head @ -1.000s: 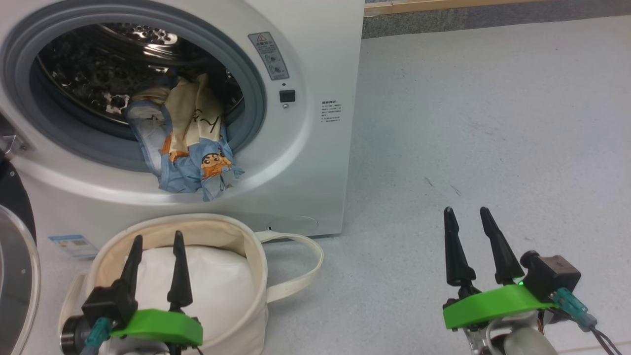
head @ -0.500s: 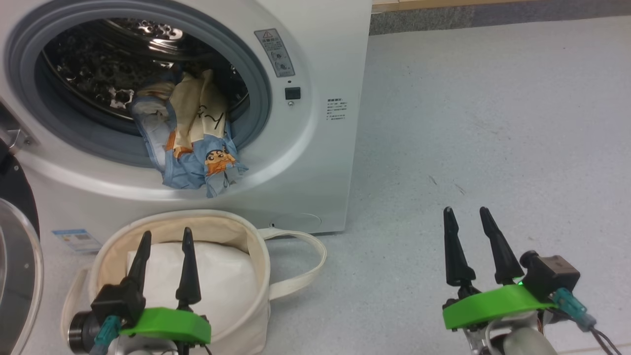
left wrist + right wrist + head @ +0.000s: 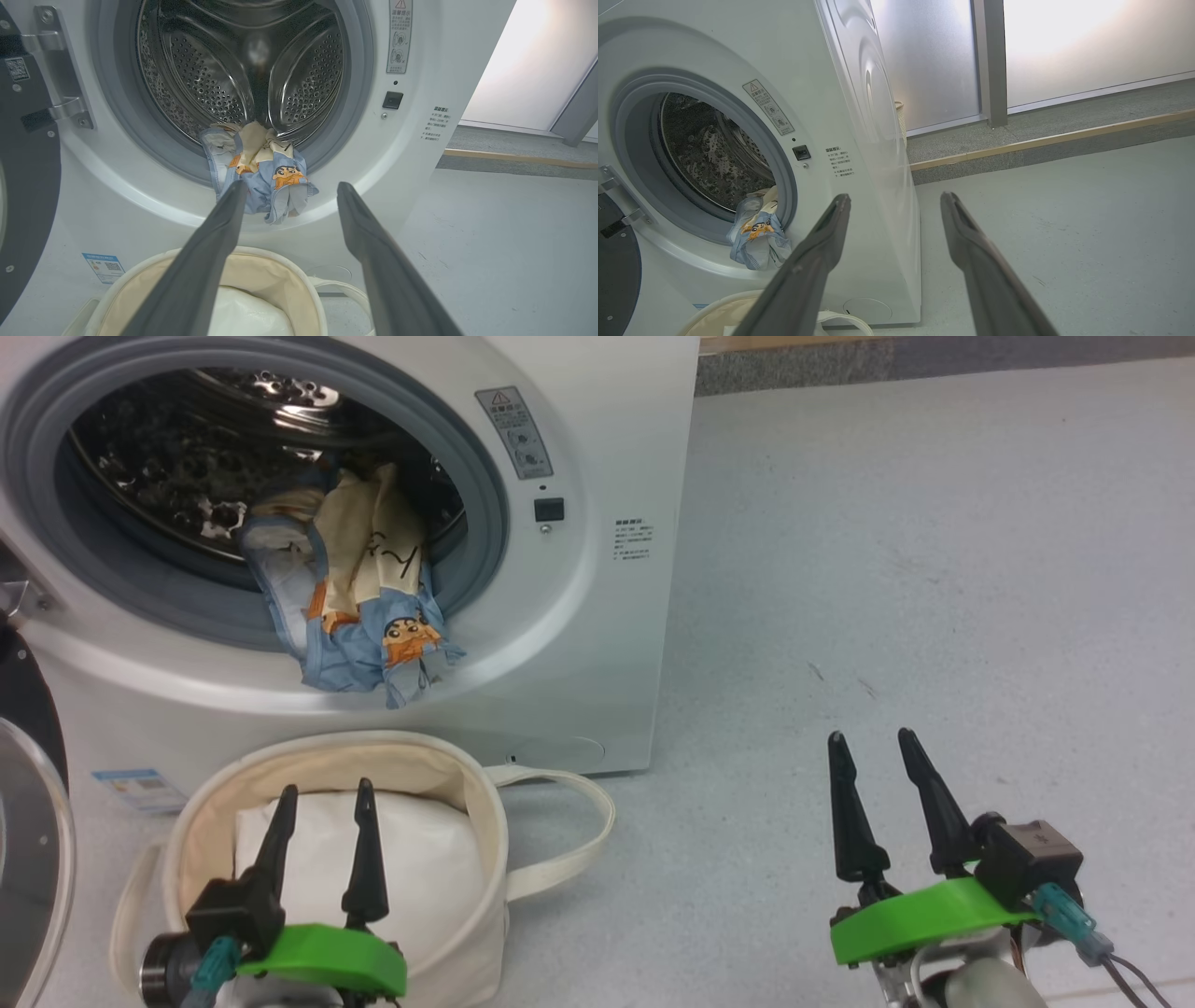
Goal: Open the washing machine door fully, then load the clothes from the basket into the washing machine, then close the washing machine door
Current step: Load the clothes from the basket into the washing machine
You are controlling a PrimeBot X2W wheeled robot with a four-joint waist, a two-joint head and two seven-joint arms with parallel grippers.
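Left gripper (image 3: pixel 326 786) hangs right over the basket (image 3: pixel 487 803), its two dark fingers spread a fair bit apart with nothing between them. Below those fingers, inside the cream tub, lies a plain white pillow-like bundle (image 3: pixel 425 873). Honestly can't tell from these angles whether the fingertips touch it or float just above.

Straight ahead of that gripper, up past the fingertips, is the washing machine (image 3: pixel 607 457) with its mouth wide open. The clothes (image 3: pixel 373 607) are bunched at the lower lip of the steel drum (image 3: pixel 177 467): a denim-blue piece with orange cartoon prints, plus a cream piece on top. They're draped over the grey rubber ring (image 3: pixel 487 537), and the bottom end dangles out over the white front panel, so not properly inside. In the left wrist view the bundle shows between the two fingers.

Off to the left of this gripper is the washing machine door (image 3: pixel 21 709), swung open, glossy black with its clear dome facing out. A small blue label sticker (image 3: pixel 131 789) sits on the machine front, between door and basket.

Right gripper (image 3: pixel 868 735) is well apart on the other side, over bare grey floor (image 3: pixel 934 569), fingers parted about the same and empty. The machine's corner is ahead and to its left. One loop handle (image 3: pixel 590 831) of the basket reaches out between the two grippers, nearer the left one.
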